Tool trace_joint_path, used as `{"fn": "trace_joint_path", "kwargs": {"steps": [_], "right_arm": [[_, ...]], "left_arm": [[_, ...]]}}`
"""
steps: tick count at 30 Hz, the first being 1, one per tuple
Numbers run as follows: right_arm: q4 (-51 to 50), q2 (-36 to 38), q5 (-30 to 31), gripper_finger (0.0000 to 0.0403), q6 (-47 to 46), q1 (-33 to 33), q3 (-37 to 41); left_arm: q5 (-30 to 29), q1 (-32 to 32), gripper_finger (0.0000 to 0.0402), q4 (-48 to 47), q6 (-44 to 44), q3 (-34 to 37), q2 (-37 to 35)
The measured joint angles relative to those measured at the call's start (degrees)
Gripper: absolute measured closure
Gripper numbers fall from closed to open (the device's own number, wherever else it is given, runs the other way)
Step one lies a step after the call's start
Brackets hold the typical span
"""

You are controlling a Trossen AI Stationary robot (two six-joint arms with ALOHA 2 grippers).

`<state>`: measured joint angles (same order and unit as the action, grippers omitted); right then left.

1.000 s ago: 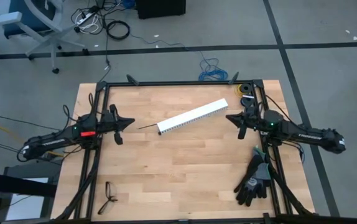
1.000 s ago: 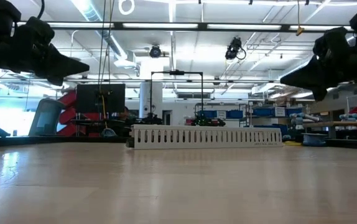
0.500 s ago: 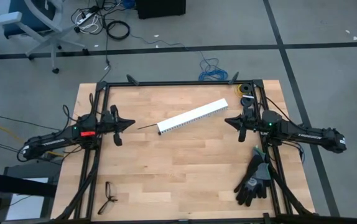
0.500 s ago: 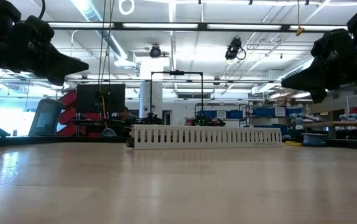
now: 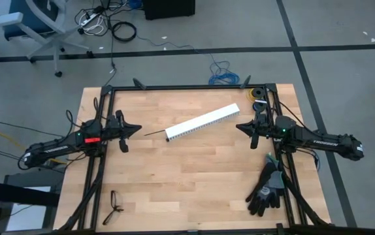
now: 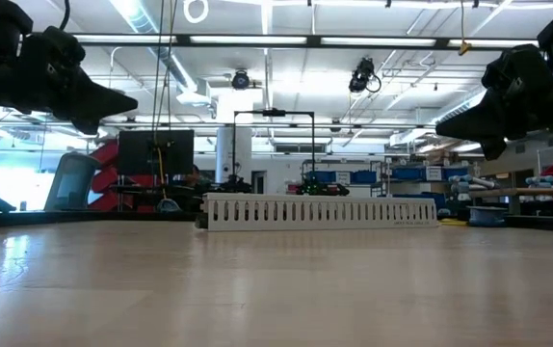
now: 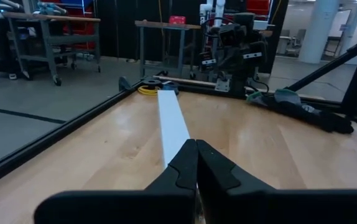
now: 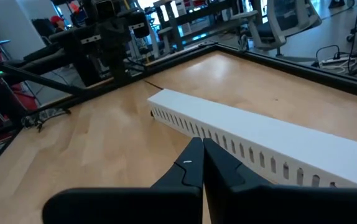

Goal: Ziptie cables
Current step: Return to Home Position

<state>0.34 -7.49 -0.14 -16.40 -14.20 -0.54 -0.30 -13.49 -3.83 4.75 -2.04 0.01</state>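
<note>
Rm: grey floor (image 5: 344, 65) w/ dark seam lines, office chair (image 5: 37, 26) at far left corner, loose blue cable (image 5: 221, 73) coiled on the floor just beyond the frame. Low view shows ceiling strip lights (image 6: 257, 40) and shelving behind.

Wood surface (image 5: 194, 176), black-framed. Arms lie along opp. sides, pointing inward. Left claw (image 5: 138, 128) is at the left edge, fingers pressed together, holding nothing. Right claw (image 5: 239, 126) is at the right edge, same: pinched closed, empty, well apart from the duct.

White duct (image 5: 202, 122) lies diagonal at ctr, cover on. Dark gloves (image 5: 266, 188) sit at near right; glasses (image 5: 114, 206) near left. Ziptie (image 5: 155, 132): thin black tip poking from duct's left end. Cables hidden, can't tell where.
</note>
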Motion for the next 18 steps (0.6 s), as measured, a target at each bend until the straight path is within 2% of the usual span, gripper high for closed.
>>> {"fn": "trace_joint_path", "kwargs": {"steps": [18], "right_arm": [[2.51,-0.02,3.21,0.0403,1.62,-0.63,0.00]], "left_arm": [[-0.31,-0.01,0.0388,2.68,0.02,0.22,0.02]]}}
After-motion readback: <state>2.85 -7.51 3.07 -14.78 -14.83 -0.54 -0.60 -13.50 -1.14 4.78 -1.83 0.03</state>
